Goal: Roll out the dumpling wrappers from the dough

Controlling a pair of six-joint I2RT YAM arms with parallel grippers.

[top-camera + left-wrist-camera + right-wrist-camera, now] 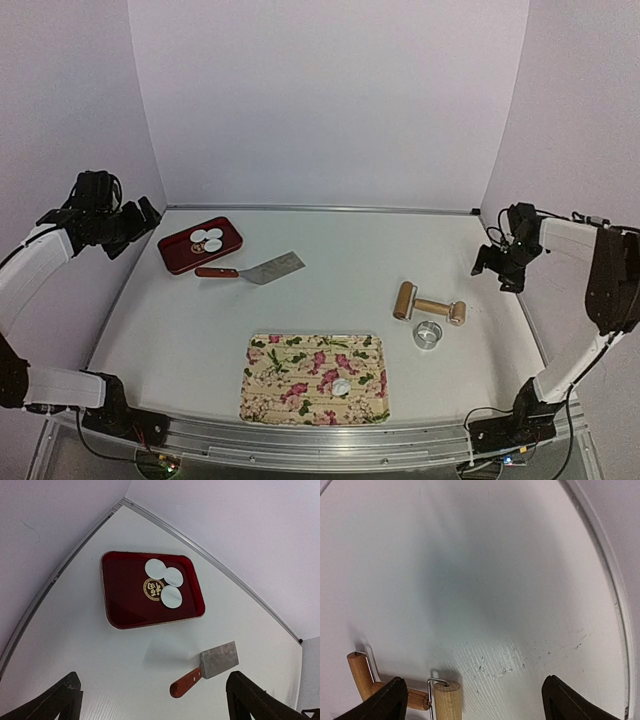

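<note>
A small white lump of dough (pixel 341 386) lies on the floral mat (pixel 290 372) at the table's front. Three round white dumpling wrappers (pixel 165 583) (pixel 205 240) rest in the red tray (pixel 123 596) (pixel 178 252) at the back left. The wooden roller (pixel 430 305) (pixel 445 700) lies on the table at the right, with the metal ring (pixel 427 334) just in front of it. My left gripper (pixel 140 222) (pixel 152 702) hangs open and empty above the table's left edge, near the tray. Beyond the roller, at the right edge, my right gripper (pixel 492 262) (pixel 472 702) is held open and empty.
A scraper with a wooden handle and steel blade (pixel 255 269) (pixel 206 669) lies just in front of the red tray. A metal rail (pixel 320 208) borders the table's far side, with lilac walls behind it and at both sides.
</note>
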